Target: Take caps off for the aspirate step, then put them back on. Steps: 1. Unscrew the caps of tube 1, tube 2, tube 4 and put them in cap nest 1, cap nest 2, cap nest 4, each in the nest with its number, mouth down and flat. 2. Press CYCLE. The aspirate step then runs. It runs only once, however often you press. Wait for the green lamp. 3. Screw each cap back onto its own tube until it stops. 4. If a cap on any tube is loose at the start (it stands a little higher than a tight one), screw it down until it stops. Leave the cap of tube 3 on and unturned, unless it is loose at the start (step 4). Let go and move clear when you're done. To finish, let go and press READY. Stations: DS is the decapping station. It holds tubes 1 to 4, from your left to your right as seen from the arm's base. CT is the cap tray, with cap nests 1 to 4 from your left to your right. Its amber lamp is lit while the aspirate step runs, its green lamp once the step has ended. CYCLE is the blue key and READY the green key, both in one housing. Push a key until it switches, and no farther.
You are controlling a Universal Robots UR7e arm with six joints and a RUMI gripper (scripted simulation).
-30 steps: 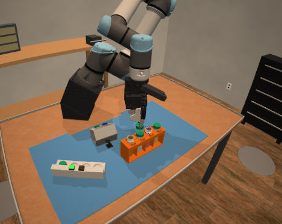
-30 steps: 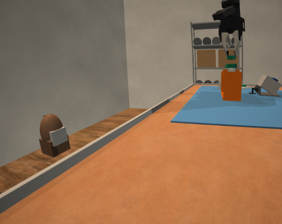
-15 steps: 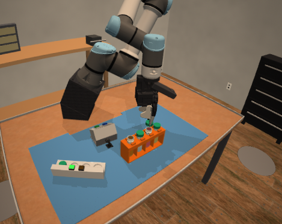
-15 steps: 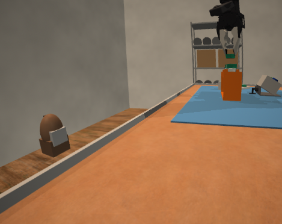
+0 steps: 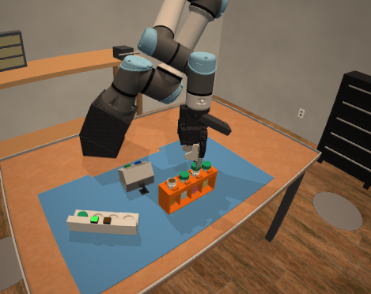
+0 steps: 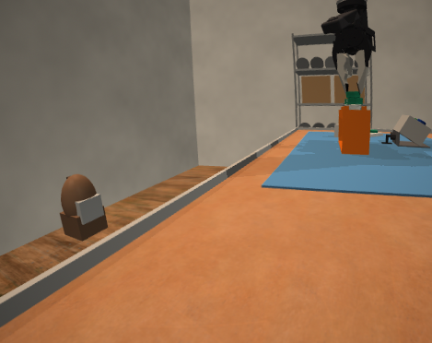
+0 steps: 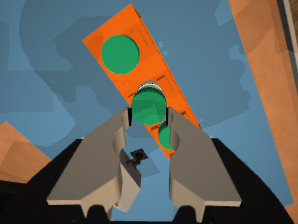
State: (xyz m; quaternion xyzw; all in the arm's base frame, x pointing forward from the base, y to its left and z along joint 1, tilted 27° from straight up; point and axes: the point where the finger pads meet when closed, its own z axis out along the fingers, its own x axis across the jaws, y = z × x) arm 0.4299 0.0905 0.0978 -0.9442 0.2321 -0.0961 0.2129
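Note:
My gripper is shut on a green cap, upright over tube 2. The white rim of tube 2 shows under the cap; I cannot tell whether they touch. The orange decapping station also holds capped tube 1, with its cap, and tube 3, with its cap. Tube 4 is open. In the cap tray, a green cap lies in nest 4; nests 1 to 3 are empty. The green lamp is lit, the amber lamp dark.
The grey key housing, with the blue CYCLE key and green READY key, stands beside the decapping station. A small black stand is in front of the housing. The stations are on a blue mat.

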